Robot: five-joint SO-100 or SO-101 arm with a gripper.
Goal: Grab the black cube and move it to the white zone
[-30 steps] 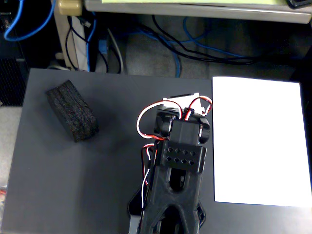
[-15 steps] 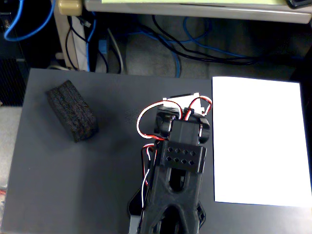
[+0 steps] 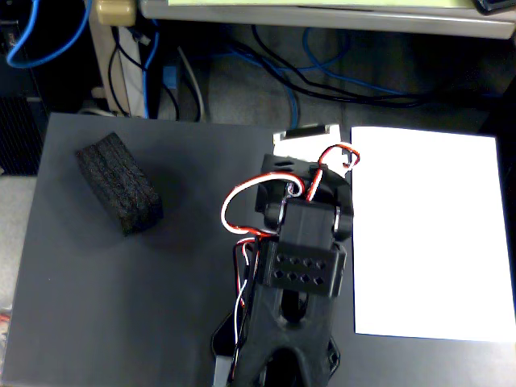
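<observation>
The fixed view looks down on a dark grey tabletop (image 3: 121, 306). The black cube (image 3: 118, 182), an elongated foam block with a rough, speckled surface, lies in the upper left of the frame, resting flat on the tabletop with its long axis running diagonally from upper left to lower right. The white zone (image 3: 427, 234), a plain rectangular paper sheet, occupies the right side of the frame, well apart from the block. The robot arm (image 3: 298, 266) stands between the two, rising from the lower centre of the frame; its glossy black perforated housing sits near the middle, with red and white wires (image 3: 242, 197) looping around its upper joints. The arm is folded over itself, and the gripper cannot be made out clearly, so whether its fingers are apart or together cannot be told. Nothing touches the block. Beyond the upper edge of the table, blue and black cables (image 3: 322, 76) run across the floor.
</observation>
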